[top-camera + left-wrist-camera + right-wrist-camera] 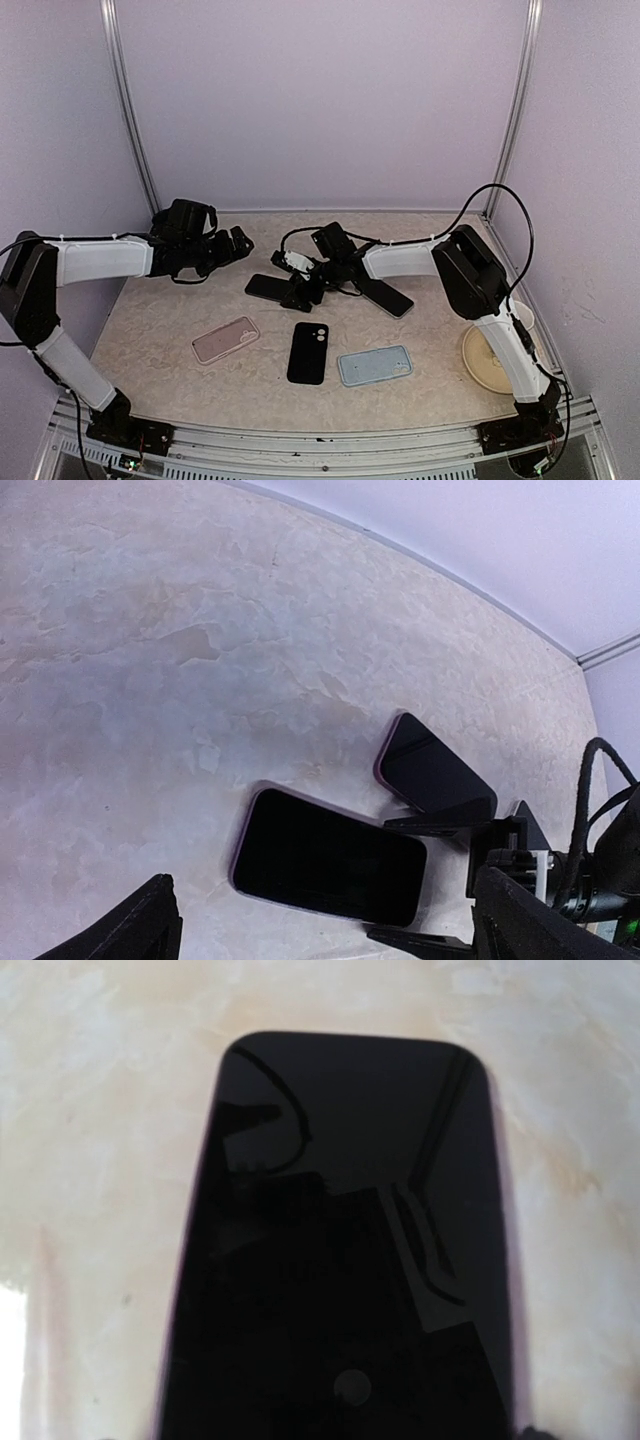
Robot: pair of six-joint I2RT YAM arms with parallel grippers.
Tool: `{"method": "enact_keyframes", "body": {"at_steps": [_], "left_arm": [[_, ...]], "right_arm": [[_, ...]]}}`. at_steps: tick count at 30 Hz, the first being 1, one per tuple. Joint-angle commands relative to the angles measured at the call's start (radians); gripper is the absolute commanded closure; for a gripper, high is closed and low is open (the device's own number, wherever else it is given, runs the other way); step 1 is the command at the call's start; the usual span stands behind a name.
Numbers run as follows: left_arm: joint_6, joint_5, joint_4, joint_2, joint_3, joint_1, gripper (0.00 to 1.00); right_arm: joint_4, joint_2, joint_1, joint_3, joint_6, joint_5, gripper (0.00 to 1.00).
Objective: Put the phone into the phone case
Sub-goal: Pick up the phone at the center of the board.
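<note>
Right gripper (298, 284): my fingers spread astride phone (325, 858), centre of table (170, 310), not yet lifted.
Left gripper (236, 243): spread, empty.
Black phone case (308, 352): unfilled, near edge.

light: soft, even | shadows: faint | right wrist: blurred, phone (340, 1240) reflections

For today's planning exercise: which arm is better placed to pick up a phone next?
Right arm: its jaws straddle one end of the black-screened phone; the left arm hovers apart from it, jaws wide open.
</note>
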State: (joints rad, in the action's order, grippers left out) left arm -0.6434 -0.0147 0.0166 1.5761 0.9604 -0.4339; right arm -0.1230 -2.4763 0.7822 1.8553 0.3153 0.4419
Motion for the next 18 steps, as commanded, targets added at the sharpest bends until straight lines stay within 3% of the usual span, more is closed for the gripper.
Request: {"method": "enact_keyframes", "body": {"at_steps": [1,11,15,18], "left_arm": [[-0.004,0.099,0.112,-0.041,0.015,-0.013,0.01],[0.007,0.131,0.117,-0.097,-0.029,-0.013,0.01],[0.008,0.120,0.116,-0.097,-0.033,-0.012,0.01],[0.008,0.104,0.109,-0.096,-0.039,-0.011,0.01]], "right_arm": [[-0.093,-0.054,-0.006,0.010,0.001,0.016,0.19],[-0.054,-0.019,0.004,-0.048,0.014,-0.039,0.35],[-0.030,-0.001,0.015,-0.080,0.039,-0.060,0.47],[-0.002,0.018,0.017,-0.096,0.039,-0.063,0.63]]}}
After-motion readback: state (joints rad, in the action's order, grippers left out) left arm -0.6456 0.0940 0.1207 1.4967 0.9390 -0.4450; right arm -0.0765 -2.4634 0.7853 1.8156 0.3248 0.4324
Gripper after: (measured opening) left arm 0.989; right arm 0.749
